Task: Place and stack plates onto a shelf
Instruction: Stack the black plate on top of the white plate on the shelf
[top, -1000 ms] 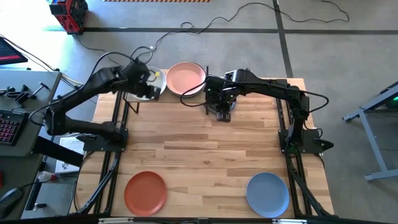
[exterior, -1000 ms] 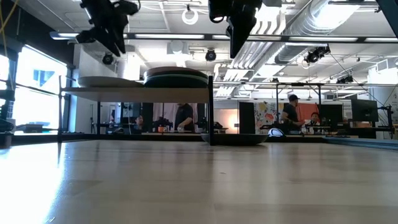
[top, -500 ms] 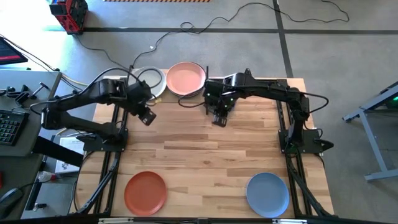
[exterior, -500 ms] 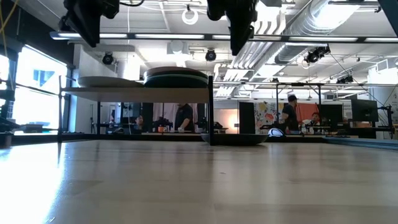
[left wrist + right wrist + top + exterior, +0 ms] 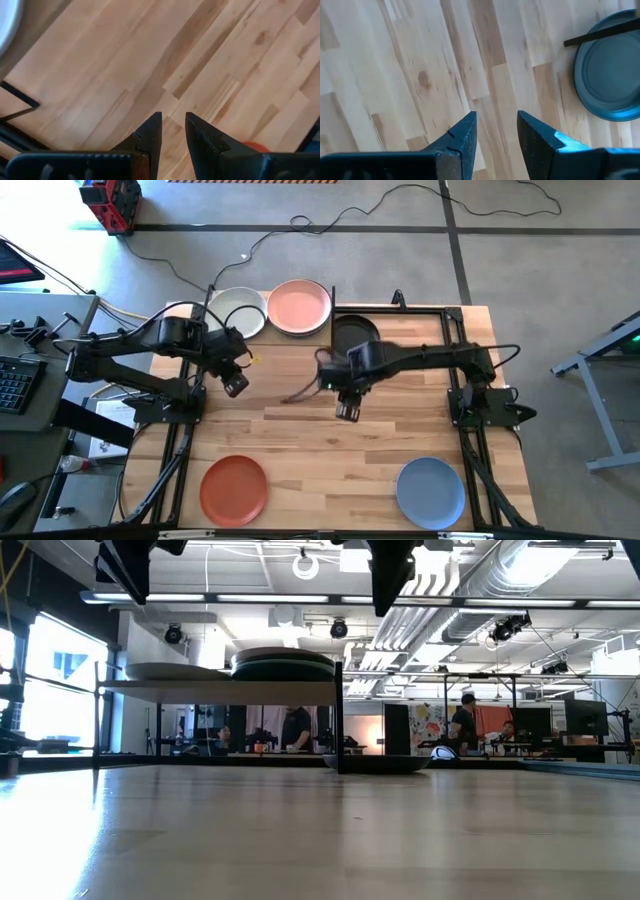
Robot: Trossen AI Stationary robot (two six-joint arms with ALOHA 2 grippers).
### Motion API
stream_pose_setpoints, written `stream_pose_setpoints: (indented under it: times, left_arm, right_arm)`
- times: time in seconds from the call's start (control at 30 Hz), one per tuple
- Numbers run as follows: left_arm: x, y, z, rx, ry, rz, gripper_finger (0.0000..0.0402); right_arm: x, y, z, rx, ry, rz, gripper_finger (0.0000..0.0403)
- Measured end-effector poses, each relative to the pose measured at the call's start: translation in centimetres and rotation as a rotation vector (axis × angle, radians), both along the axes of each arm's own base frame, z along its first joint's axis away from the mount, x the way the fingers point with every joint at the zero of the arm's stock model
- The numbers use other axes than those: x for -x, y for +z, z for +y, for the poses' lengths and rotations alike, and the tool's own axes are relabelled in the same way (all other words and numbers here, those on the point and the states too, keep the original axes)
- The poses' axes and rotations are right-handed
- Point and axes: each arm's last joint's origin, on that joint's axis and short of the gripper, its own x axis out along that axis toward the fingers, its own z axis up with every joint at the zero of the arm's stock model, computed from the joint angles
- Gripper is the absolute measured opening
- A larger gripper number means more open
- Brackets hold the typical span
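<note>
Both of your pincers hung released and empty over the bare tabletop (image 5: 300,430): left pincer (image 5: 235,385), right pincer (image 5: 347,411); pink plate (image 5: 299,307) topped the shelf (image 5: 220,687), charcoal plate (image 5: 355,335) just beside it

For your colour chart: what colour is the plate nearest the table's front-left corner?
Terracotta orange plate, clearest in the high view.

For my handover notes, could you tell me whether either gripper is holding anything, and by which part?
Nothing is held: the left gripper and right gripper are both open over bare table.
</note>
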Motion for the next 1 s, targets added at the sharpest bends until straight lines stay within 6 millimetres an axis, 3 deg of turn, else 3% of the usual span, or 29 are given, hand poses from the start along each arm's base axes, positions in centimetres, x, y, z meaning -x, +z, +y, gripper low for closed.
stream_pose_setpoints:
  times: [0.17, 0.37, 0.5, 0.77, 1.0]
  left_arm:
    - [0.0, 0.0, -0.3, -0.033, -0.013, 0.003, 0.0076]
    - [0.0, 0.0, -0.5, -0.035, -0.024, 0.004, 0.0076]
    - [0.0, 0.0, -0.5, -0.037, -0.029, 0.004, 0.0076]
    - [0.0, 0.0, -0.5, -0.047, -0.048, 0.007, 0.0076]
    - [0.0, 0.0, -0.4, -0.083, -0.025, 0.009, 0.0076]
  right_arm:
    - [-0.6, -1.4, 1.6, 0.044, 0.017, 0.046, 0.0119]
    - [-1.5, -3.1, 1.9, 0.057, 0.051, 0.099, 0.0119]
    - [-1.6, -6.1, 1.3, 0.064, 0.097, 0.164, 0.0119]
    - [0.9, -12.6, -0.5, 0.081, 0.173, 0.411, 0.0119]
    - [3.3, -14.4, -2.0, 0.064, 0.215, 0.421, 0.0119]
